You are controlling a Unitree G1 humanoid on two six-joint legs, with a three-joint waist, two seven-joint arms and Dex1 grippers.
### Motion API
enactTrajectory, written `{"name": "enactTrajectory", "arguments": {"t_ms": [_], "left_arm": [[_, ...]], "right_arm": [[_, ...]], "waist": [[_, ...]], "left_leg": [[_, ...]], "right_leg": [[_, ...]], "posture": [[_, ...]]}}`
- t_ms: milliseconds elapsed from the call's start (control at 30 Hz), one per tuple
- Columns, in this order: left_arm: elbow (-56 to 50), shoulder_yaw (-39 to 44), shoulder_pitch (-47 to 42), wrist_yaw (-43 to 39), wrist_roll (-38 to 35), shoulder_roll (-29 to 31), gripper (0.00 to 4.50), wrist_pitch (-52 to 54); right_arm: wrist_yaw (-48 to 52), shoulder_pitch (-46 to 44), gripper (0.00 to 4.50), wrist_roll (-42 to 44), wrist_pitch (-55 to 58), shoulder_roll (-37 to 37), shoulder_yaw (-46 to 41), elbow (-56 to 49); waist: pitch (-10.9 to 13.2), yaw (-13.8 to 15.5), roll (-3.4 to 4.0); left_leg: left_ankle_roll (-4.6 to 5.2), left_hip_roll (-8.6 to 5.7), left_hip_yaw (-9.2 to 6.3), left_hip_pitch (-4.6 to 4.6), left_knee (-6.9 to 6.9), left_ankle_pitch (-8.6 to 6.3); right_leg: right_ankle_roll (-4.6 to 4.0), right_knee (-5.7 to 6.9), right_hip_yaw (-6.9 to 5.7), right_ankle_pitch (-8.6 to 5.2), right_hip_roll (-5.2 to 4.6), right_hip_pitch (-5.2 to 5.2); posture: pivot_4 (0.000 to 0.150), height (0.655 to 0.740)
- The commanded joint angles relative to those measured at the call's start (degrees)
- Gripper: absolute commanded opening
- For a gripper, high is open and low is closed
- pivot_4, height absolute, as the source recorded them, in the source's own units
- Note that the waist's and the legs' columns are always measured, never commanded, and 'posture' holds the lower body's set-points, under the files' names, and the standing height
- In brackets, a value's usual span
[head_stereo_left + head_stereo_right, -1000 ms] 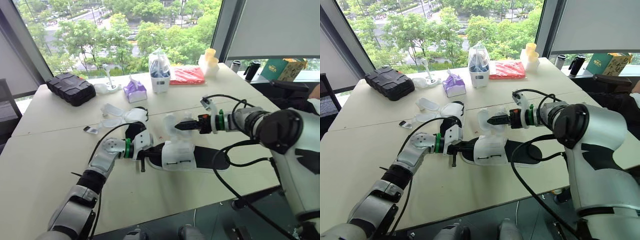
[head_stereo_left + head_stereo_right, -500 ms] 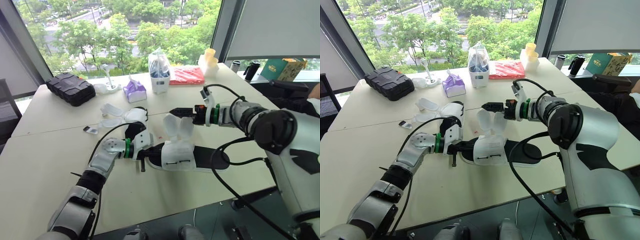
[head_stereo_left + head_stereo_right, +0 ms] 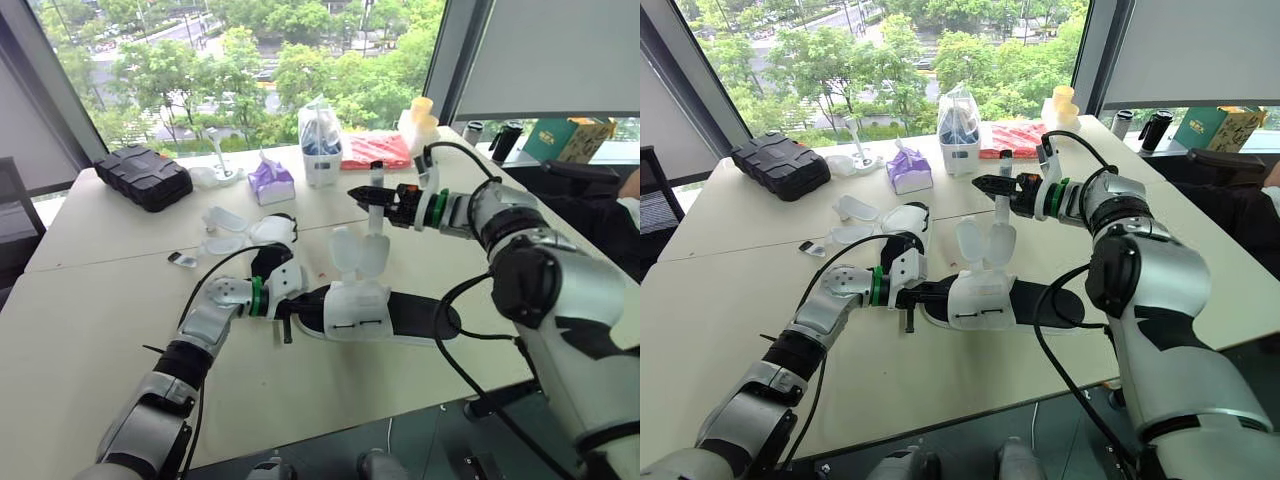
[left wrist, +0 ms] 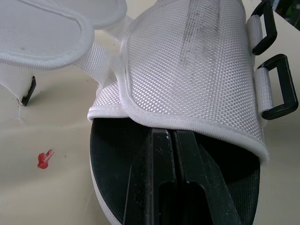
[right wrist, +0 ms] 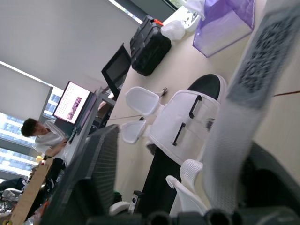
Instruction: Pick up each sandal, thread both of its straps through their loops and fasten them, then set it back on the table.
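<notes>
White mesh upper point(image 4: 187, 70) and black sole mark the sandal point(image 3: 375, 312) in hand, which lies on the counter point(image 3: 100, 300) between the two grippers. The left gripper point(image 4: 171, 140) enters the sandal's open end. Its fingers are pressed together over the insole beneath the upper, with nothing seen pinched between them, and they appear to steady the shoe. Above the sandal, the right gripper point(image 3: 362, 194) is closing its fingers on one strap point(image 3: 376, 215), drawn upright with its grey hook patch point(image 5: 262, 61) exposed. Two black loops point(image 4: 280, 86) sit on the sandal's flank nearest the robot. The step in hand is judged to be threading. To do it well, the strap should be carried down across the upper without a twist. Its tip should meet the matching loop flat and square, with a short free end left ahead of the fingers. The left arm should press the sandal down so that it neither slides nor tips under the pull. A second sandal point(image 3: 272, 230), straps spread, waits beyond the sandal.
</notes>
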Motion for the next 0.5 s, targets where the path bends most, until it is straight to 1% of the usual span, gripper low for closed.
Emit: {"name": "enactTrajectory", "arguments": {"t_ms": [33, 100, 133, 200, 267, 333, 367, 400, 467, 500], "left_arm": [[-0.9, 0.1, 0.4, -0.2, -0.1, -0.3, 0.0, -0.1], [-0.8, 0.1, 0.4, -0.2, 0.0, -0.4, 0.0, -0.1], [-0.9, 0.1, 0.4, -0.2, 0.0, -0.4, 0.0, -0.1], [-0.9, 0.2, 0.5, -0.2, 0.0, -0.4, 0.0, -0.1], [-1.1, 0.2, 0.6, -0.1, 0.0, -0.3, 0.0, 0.0], [-1.2, 0.2, 0.7, -0.1, 0.0, -0.3, 0.0, 0.1], [-1.3, 0.2, 0.7, -0.1, 0.0, -0.3, 0.0, 0.1], [-1.3, 0.2, 0.7, -0.1, 0.0, -0.3, 0.0, 0.2], [-1.3, 0.2, 0.8, -0.2, 0.0, -0.2, 0.0, 0.2], [-1.3, 0.2, 0.8, -0.3, 0.0, -0.2, 0.0, 0.3]], "right_arm": [[-3.0, 5.4, 1.16, 6.9, 10.5, 1.9, 0.3, -21.8], [-5.4, 9.3, 0.16, 9.8, 15.2, 3.1, 0.4, -32.1], [-6.5, 11.1, 0.07, 11.4, 17.6, 3.5, 0.4, -36.9], [-7.6, 14.9, 0.07, 14.7, 21.1, 3.8, 1.3, -47.5], [-7.3, 20.3, 0.07, 17.5, 20.5, 3.6, 4.1, -60.6], [-7.3, 24.4, 0.07, 19.6, 19.8, 2.9, 6.5, -69.5], [-7.4, 25.9, 0.07, 20.5, 19.6, 2.5, 7.4, -72.3], [-5.5, 30.5, 0.07, 19.2, 14.3, 0.4, 11.5, -79.0], [-3.7, 36.3, 0.07, 17.7, 7.4, -2.5, 16.5, -86.9], [-1.4, 41.6, 0.07, 13.5, -1.4, -6.1, 21.6, -92.2]], "waist": [[0.0, 0.1, 0.0], [0.0, 0.2, 0.0], [0.0, 0.3, 0.0], [0.0, 0.5, 0.0], [0.0, 0.9, 0.0], [0.0, 1.0, 0.0], [0.0, 1.0, 0.0], [0.0, 1.0, 0.0], [0.0, 1.3, -0.02], [0.0, 1.3, -0.02]], "left_leg": [[0.0, 0.01, -0.01, -0.02, 0.02, 0.0], [0.0, 0.01, -0.01, -0.05, 0.02, 0.0], [0.0, 0.01, -0.01, -0.07, 0.02, 0.0], [0.01, 0.01, -0.01, -0.1, 0.02, 0.0], [0.01, 0.02, -0.01, -0.11, 0.01, 0.0], [0.01, 0.03, -0.01, -0.14, 0.01, 0.0], [0.01, 0.03, 0.0, -0.15, 0.01, 0.0], [0.01, 0.03, 0.0, -0.15, 0.02, 0.0], [0.02, 0.03, -0.01, -0.15, 0.03, 0.01], [0.02, 0.03, -0.01, -0.17, 0.03, 0.01]], "right_leg": [[0.0, 0.02, -0.01, 0.0, 0.0, -0.02], [0.0, 0.05, -0.01, 0.0, 0.0, -0.08], [0.0, 0.07, -0.01, 0.0, 0.0, -0.1], [0.0, 0.08, -0.01, 0.0, 0.0, -0.15], [0.0, 0.08, -0.01, 0.0, 0.01, -0.17], [0.01, 0.08, -0.03, 0.0, 0.03, -0.2], [0.01, 0.07, -0.03, 0.0, 0.03, -0.21], [0.01, 0.08, -0.03, 0.0, 0.04, -0.21], [0.02, 0.08, -0.05, -0.01, 0.05, -0.2], [0.07, 0.06, -0.09, -0.04, 0.06, -0.18]], "posture": [[0.15, 0.74], [0.15, 0.74], [0.15, 0.74], [0.15, 0.74], [0.15, 0.74], [0.15, 0.74], [0.15, 0.74], [0.15, 0.74], [0.15, 0.74], [0.15, 0.74]]}}
